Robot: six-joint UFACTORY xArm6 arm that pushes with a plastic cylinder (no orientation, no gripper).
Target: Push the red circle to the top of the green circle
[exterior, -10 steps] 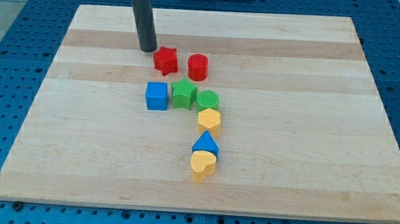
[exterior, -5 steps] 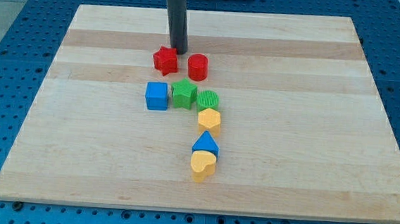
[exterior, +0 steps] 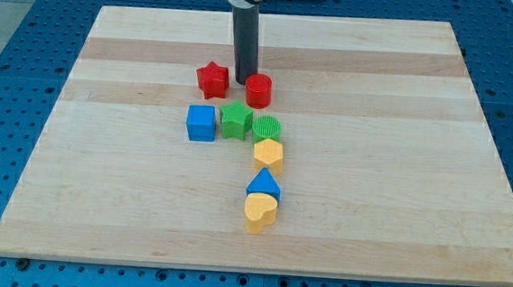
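My tip [exterior: 243, 79], the lower end of the straight dark rod, which has no jaws to part or close, sits between the red star block [exterior: 212, 80] and the red circle block [exterior: 258, 90], touching the circle's upper-left edge. The rod's top is cut off. The ridged green circle block [exterior: 267, 128] lies just below the red circle on the pale wooden board [exterior: 402, 127].
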